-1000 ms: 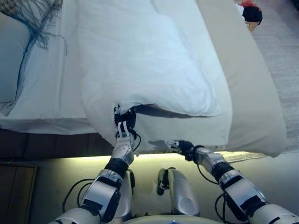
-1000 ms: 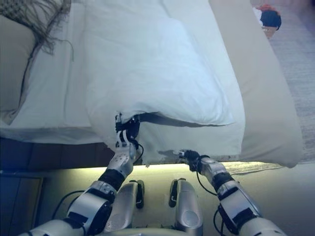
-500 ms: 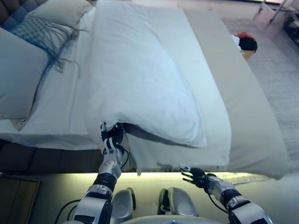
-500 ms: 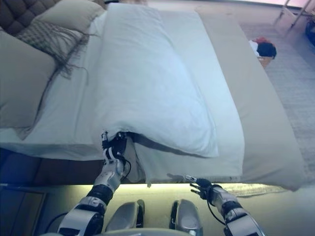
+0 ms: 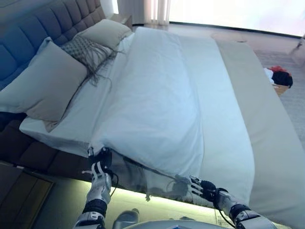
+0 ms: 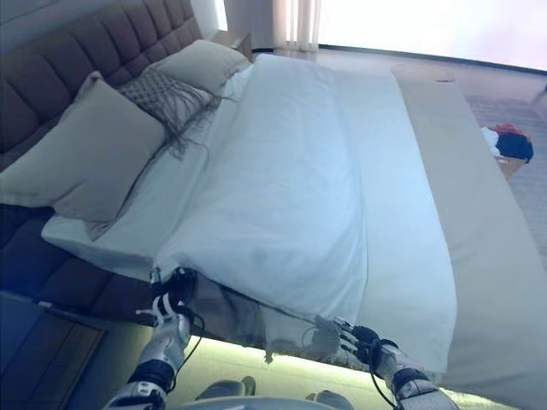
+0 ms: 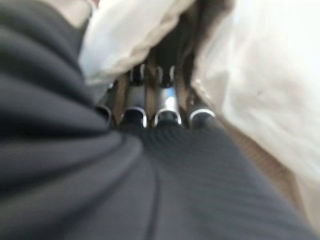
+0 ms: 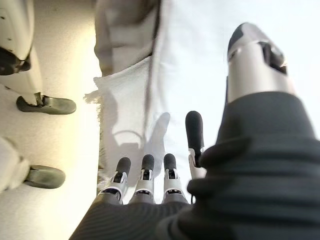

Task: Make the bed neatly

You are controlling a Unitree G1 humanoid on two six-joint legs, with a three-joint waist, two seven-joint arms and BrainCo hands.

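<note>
White duvet spread along the bed, folded double, with its near corner lifted at about 7 o'clock of the eye view. Left hand raised under that corner, fingers curled into the cloth and clamped on the duvet edge, as seen in the left wrist view. Right hand at about 5 o'clock, low beside the hanging edge, fingers straight and relaxed, thumb apart, holding nothing; just beside the white cloth, contact impossible to judge. Two beige pillows against the tufted headboard at 10 to 11 o'clock, with a grey fringed throw lying between them. Beige bedcover running across the foot of the bed at 2 to 4 o'clock. Basket with clothes on the floor at 2 o'clock, well apart from the bed.
</note>
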